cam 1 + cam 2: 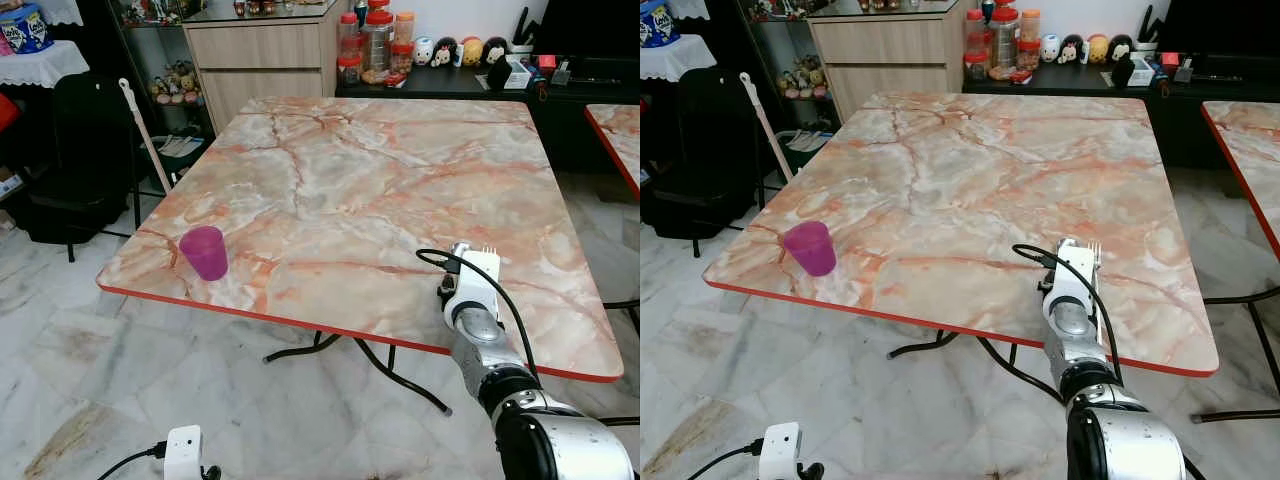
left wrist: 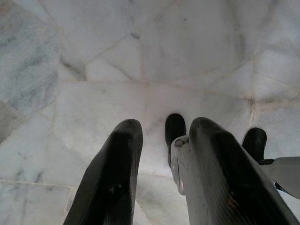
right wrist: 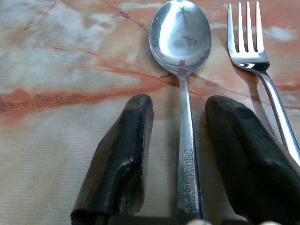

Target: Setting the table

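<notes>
A steel spoon [image 3: 180, 40] lies on the marble table [image 1: 400, 150], its handle running between the two fingers of my right gripper [image 3: 180, 102]. Those fingers stand apart on either side of the handle without pinching it, so the gripper is open. A fork [image 3: 248, 42] lies just beside the spoon, parallel to it; its tines [image 1: 487, 248] peek out past my right wrist near the table's front right. A purple cup [image 1: 204, 252] stands upright near the front left corner. My left gripper [image 2: 164, 154] hangs open, low over the floor, holding nothing.
A black chair [image 1: 80, 150] and a leaning broom handle [image 1: 145, 135] stand left of the table. Behind it a cabinet carries jars [image 1: 375, 45] and small figures. A second marble table [image 1: 620, 130] is at the right. The table's red front edge [image 1: 350, 335] is close.
</notes>
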